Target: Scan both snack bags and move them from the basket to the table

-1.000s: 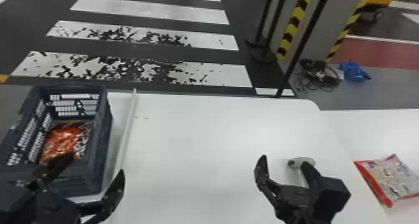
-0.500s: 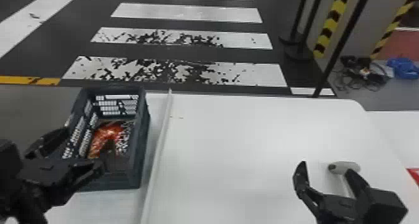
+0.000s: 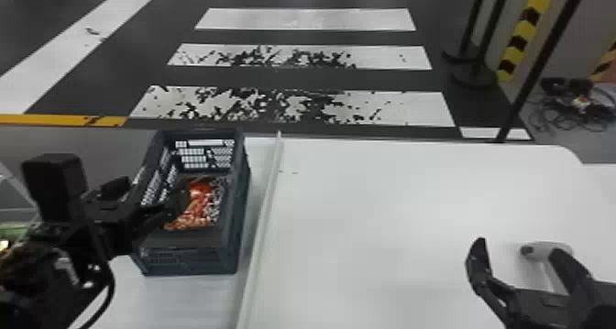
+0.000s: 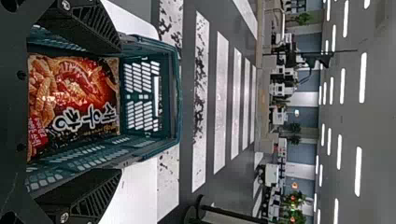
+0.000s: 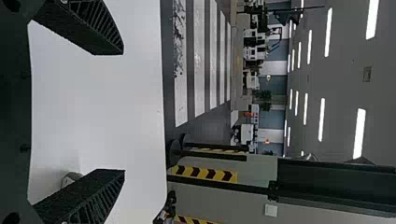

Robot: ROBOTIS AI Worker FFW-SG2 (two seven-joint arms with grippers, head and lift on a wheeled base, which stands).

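You had the left tool (image 4: 119, 111) over the basket (image 3: 192, 261), its fingers apart and gripping nothing, while the right tool (image 5: 123, 112) waited above the counter (image 3: 389, 204), also spread and empty, near what looked like a hand scanner (image 3: 552, 249). The snack bag (image 4: 74, 93) lay inside the basket, its red and black printed face up, broad and fairly low between the walls. You could expect it to be light, its film glossy enough to slide if pinched thinly, its body a soft cushion of air over brittle pieces. A hard squeeze through the plump middle risked crushing the snack or making the bag pop out sideways. The safer hold seemed to be across its width, near the middle of its length, with a finger down either side and just enough pressure to gather the film. An end seam would have offered a gentler pinch, but the bag might then have swung and turned its code away from the scanner. The basket's walls left little side room, so you needed a steep, centred entry, clear of the rim.
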